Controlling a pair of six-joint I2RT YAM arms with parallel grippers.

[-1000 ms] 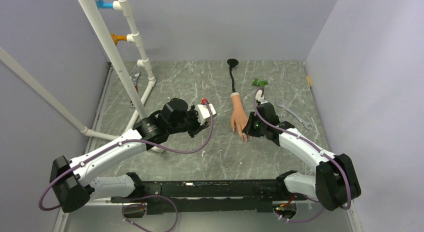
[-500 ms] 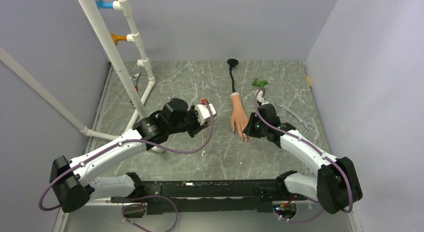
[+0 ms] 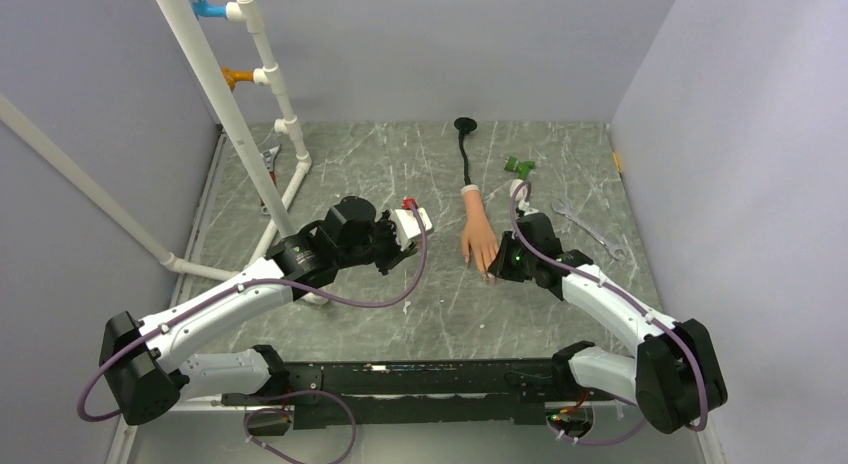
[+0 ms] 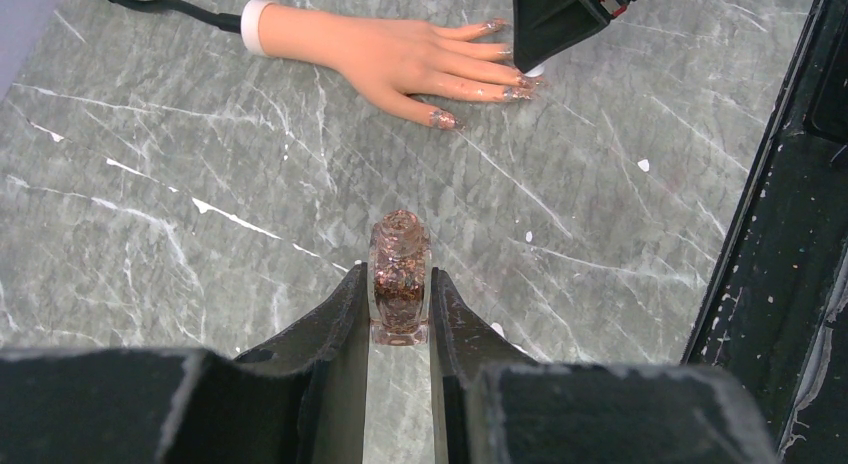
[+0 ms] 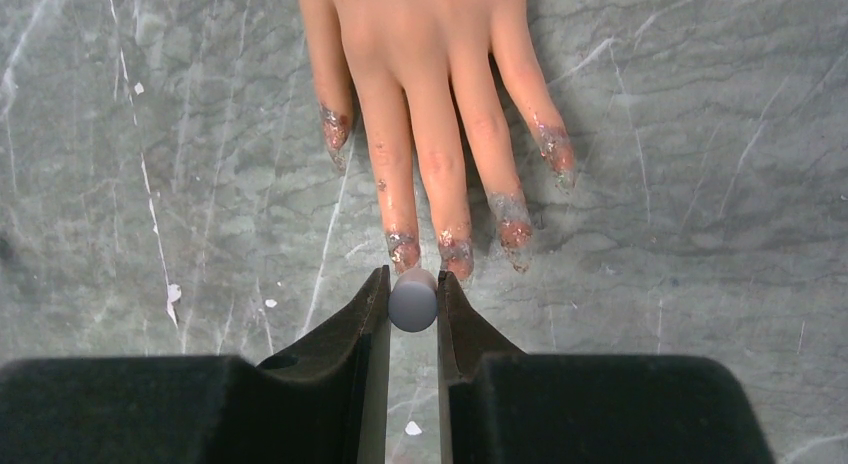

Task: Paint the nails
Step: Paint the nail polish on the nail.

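Peach, skin-coloured rubber mannequin hand (image 3: 478,239) palm-down on grey-green marbled tabletop (image 3: 400,164), right of centre, fingers pointing near; glitter-smeared nails (image 5: 405,248) at the fingertips. Right hand (image 5: 412,284) clenched on small grey round-topped cap (image 5: 413,300), just near of the two middle nails. Left hand (image 4: 398,282) grasping small clear bottle of brown glitter (image 4: 399,274), left of and well apart from the mannequin hand.
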